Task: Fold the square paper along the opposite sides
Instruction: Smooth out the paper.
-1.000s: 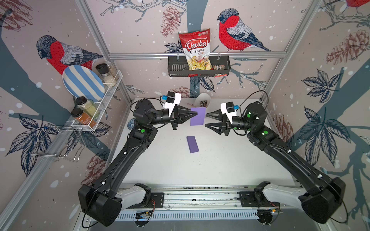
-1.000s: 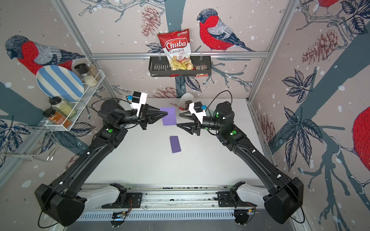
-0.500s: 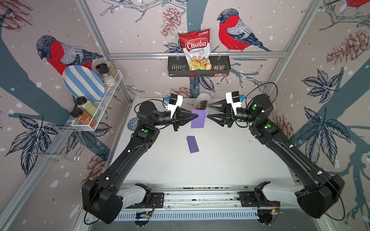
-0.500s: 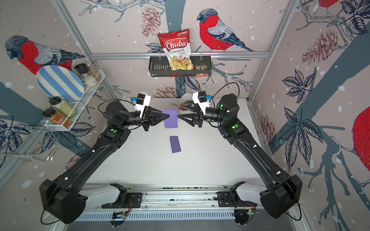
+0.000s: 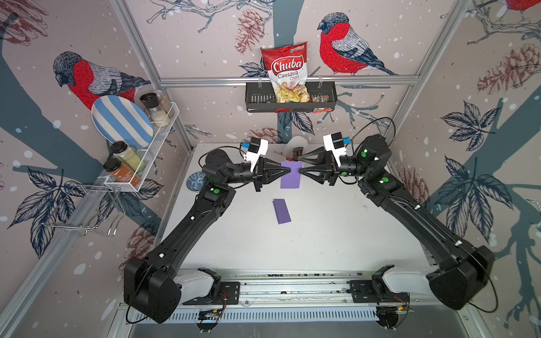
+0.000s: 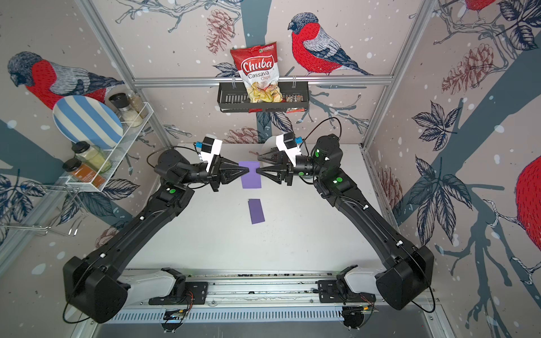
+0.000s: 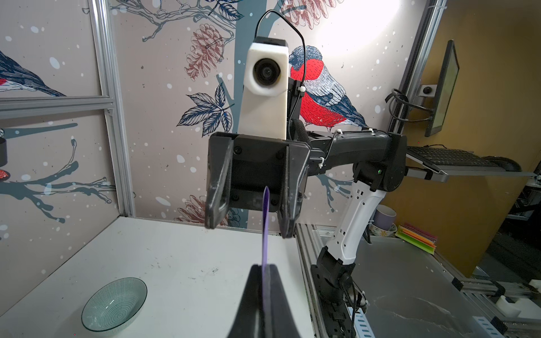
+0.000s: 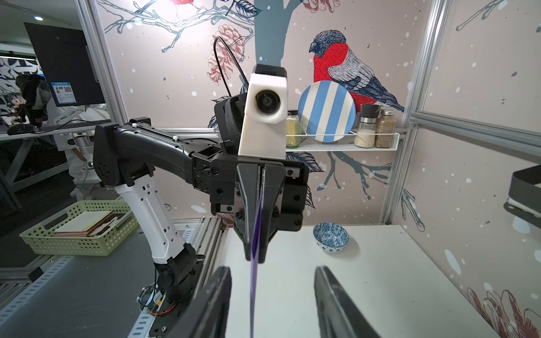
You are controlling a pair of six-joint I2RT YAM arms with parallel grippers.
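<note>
The purple square paper hangs upright in the air above the back of the table. My left gripper is shut on its left edge; the left wrist view shows the sheet edge-on, pinched between the closed fingertips. My right gripper faces it from the right and is open. The paper's free edge stands between the spread fingers, nearer one finger, touching neither.
A folded purple strip lies flat on the white table in front of the grippers. A blue patterned bowl sits at the back left. A glass bowl and a white dish stand at the back.
My right gripper has risen until its fingers straddle the paper's free edge, and its jaws have narrowed a little. The left gripper has carried the paper slightly down.
</note>
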